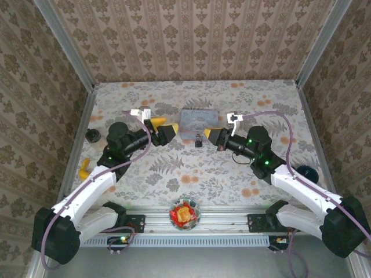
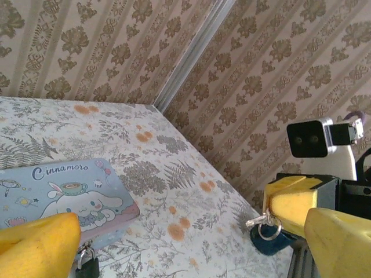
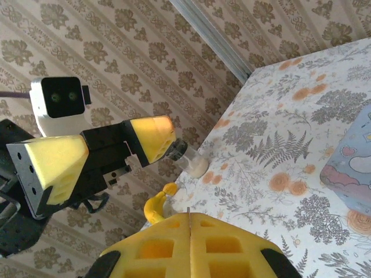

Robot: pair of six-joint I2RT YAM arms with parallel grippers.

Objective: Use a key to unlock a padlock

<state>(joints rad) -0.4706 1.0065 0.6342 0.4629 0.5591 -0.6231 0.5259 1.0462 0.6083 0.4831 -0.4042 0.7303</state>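
Left wrist view: my left gripper (image 2: 191, 234) is gaping wide, holding nothing, while my right gripper (image 3: 188, 227) is clamping shut on the key (image 2: 258, 221). The padlock (image 2: 87, 264) is hanging from the front of the tin (image 2: 64, 191).

The walls (image 1: 191, 40) are beige with brown damask stripes. The table (image 1: 174, 174) is cream, strewn with grey ferns and orange blossoms. The tin (image 2: 64, 194) is pale blue with a white cartoon dog and pastel doodles. The padlock (image 2: 88, 269) is black with a silvery shackle, and the key (image 2: 259, 222) is silvery too. The left gripper (image 2: 191, 231) and right gripper (image 3: 189, 223) have yellow fingers. The arms (image 1: 93, 188) are white and black, with purple cables (image 1: 272, 116). The bowl (image 1: 196, 207) shows red inside.
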